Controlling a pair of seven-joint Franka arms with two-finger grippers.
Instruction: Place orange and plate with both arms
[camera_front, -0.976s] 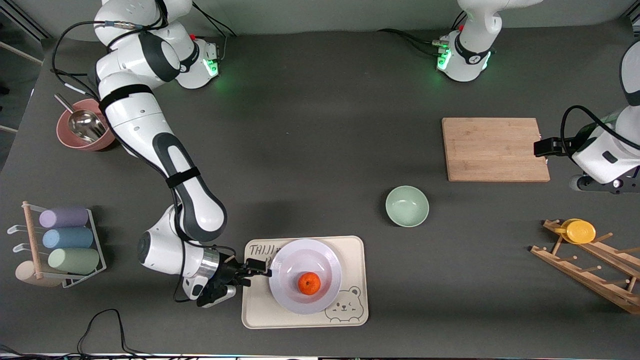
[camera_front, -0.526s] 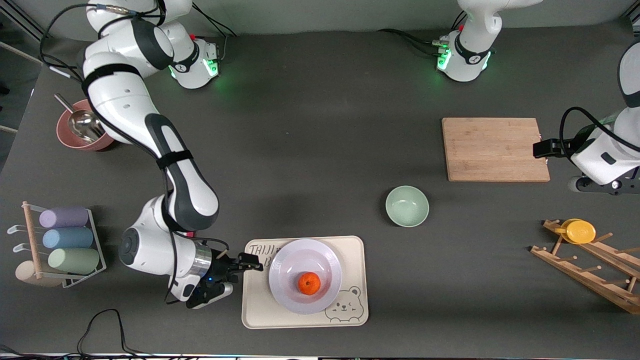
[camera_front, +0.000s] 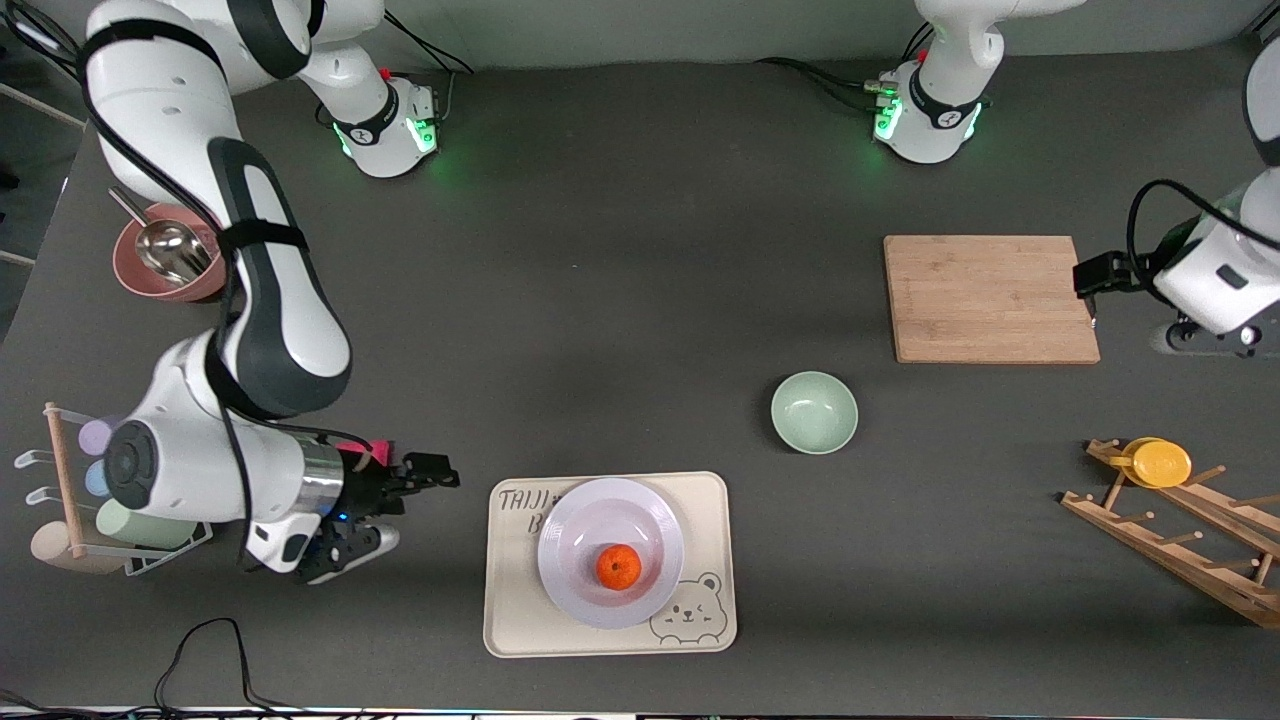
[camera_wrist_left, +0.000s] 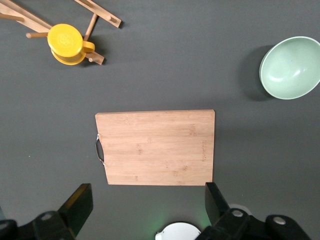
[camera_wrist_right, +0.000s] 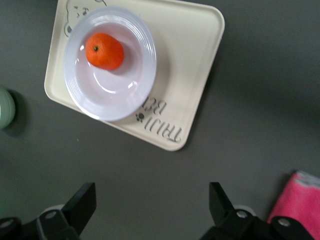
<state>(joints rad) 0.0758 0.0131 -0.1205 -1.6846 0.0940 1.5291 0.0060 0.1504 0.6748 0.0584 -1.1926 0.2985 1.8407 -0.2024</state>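
Note:
The orange (camera_front: 619, 567) lies in the white plate (camera_front: 578, 528), which stands on the cream bear tray (camera_front: 702, 508). My right gripper (camera_front: 432, 472) is open and empty, apart from the tray, over the bare table toward the right arm's end. The right wrist view shows the orange (camera_wrist_right: 104, 51), the plate (camera_wrist_right: 116, 96) and the tray (camera_wrist_right: 192, 60) well clear of my open right gripper (camera_wrist_right: 152, 205). My left gripper (camera_front: 1092, 278) is open and empty, up in the air beside the wooden cutting board (camera_front: 990, 298). The left wrist view shows my left gripper (camera_wrist_left: 147, 207) and the board (camera_wrist_left: 156, 147).
A pale green bowl (camera_front: 814, 411) stands between the tray and the board. A yellow cup (camera_front: 1158, 462) hangs on a wooden rack (camera_front: 1190, 545). A pink bowl with a metal scoop (camera_front: 160, 262) and a rack of pastel cups (camera_front: 130, 490) stand at the right arm's end.
My right gripper has drawn back from the plate's rim toward the right arm's end, empty. The plate and orange have stayed put. My left gripper has shifted slightly toward the bases.

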